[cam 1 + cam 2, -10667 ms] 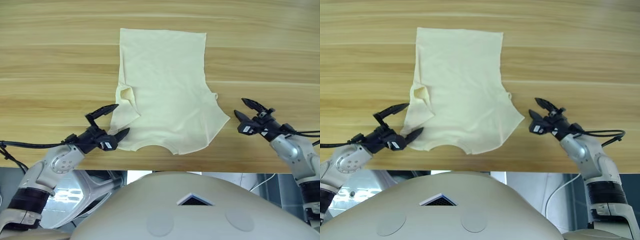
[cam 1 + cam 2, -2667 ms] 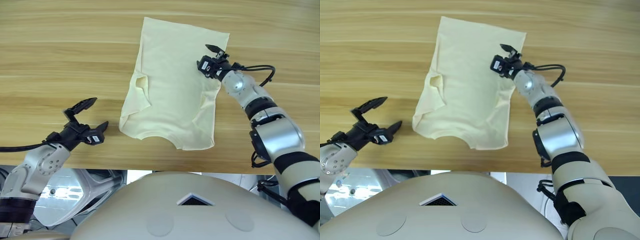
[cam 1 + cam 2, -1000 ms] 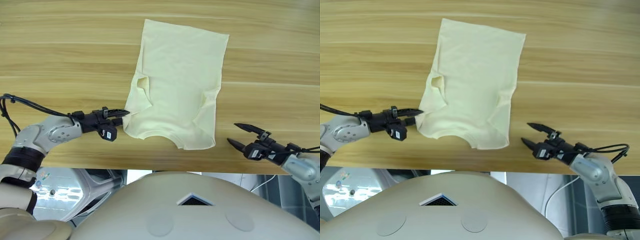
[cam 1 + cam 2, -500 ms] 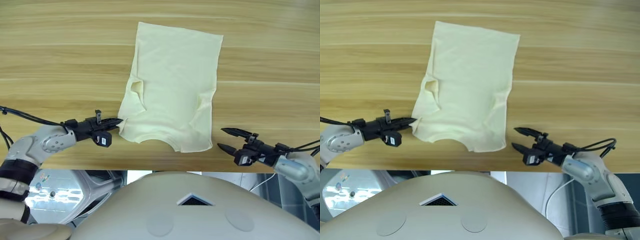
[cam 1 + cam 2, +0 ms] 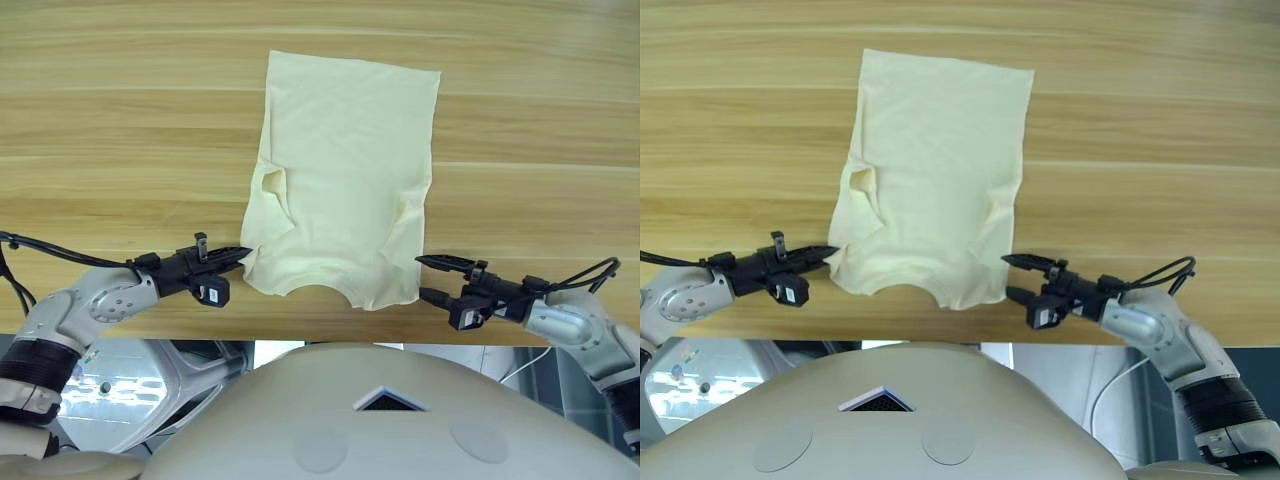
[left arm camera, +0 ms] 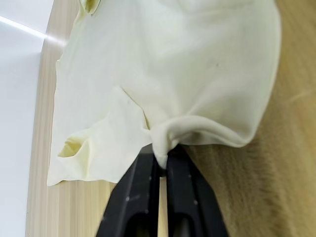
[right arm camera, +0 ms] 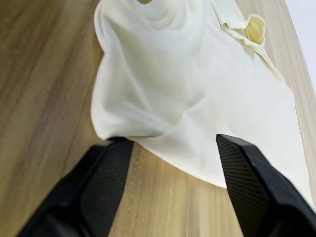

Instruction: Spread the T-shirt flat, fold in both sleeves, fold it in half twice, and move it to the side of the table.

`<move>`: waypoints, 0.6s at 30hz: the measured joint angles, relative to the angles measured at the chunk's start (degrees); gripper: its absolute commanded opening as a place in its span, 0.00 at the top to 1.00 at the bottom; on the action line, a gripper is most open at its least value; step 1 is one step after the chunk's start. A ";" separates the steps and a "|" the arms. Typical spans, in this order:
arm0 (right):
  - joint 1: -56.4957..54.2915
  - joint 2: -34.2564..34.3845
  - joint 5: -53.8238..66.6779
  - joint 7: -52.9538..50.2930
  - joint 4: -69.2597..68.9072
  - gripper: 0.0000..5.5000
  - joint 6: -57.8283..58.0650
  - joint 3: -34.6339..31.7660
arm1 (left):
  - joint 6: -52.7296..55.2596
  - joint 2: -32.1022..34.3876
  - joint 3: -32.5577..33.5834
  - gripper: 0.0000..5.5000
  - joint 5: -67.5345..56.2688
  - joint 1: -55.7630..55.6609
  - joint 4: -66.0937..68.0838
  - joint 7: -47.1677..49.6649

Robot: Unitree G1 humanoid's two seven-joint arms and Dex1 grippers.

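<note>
a wood-grain table (image 5: 120, 130); what kind of room is unclear.

pale yellow t-shirt (image 5: 345, 175) on the wooden table, sleeves folded in, collar nearest the robot

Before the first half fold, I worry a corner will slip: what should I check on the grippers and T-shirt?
1. Left gripper shut on the T-shirt's near left corner: ok.
2. Right gripper shut on the near right corner: not ok, open, fingers either side.
3. Both sleeves folded in: ok.
4. Far hem flat on the table: ok.
5. Left grip firm enough to lift: cannot tell.
</note>
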 measured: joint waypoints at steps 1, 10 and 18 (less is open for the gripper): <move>-0.21 -0.03 0.00 0.01 0.00 0.43 -0.26 0.53 | 0.00 -0.11 0.16 1.00 0.00 0.08 0.00 0.00; -3.08 -0.38 -0.02 0.18 3.73 0.68 -4.19 3.84 | 0.00 -0.69 0.80 1.00 0.03 0.43 0.03 0.00; -4.80 0.24 -0.52 -1.74 7.96 0.93 -5.75 4.24 | -0.01 -0.91 1.33 1.00 0.01 0.99 -0.01 0.42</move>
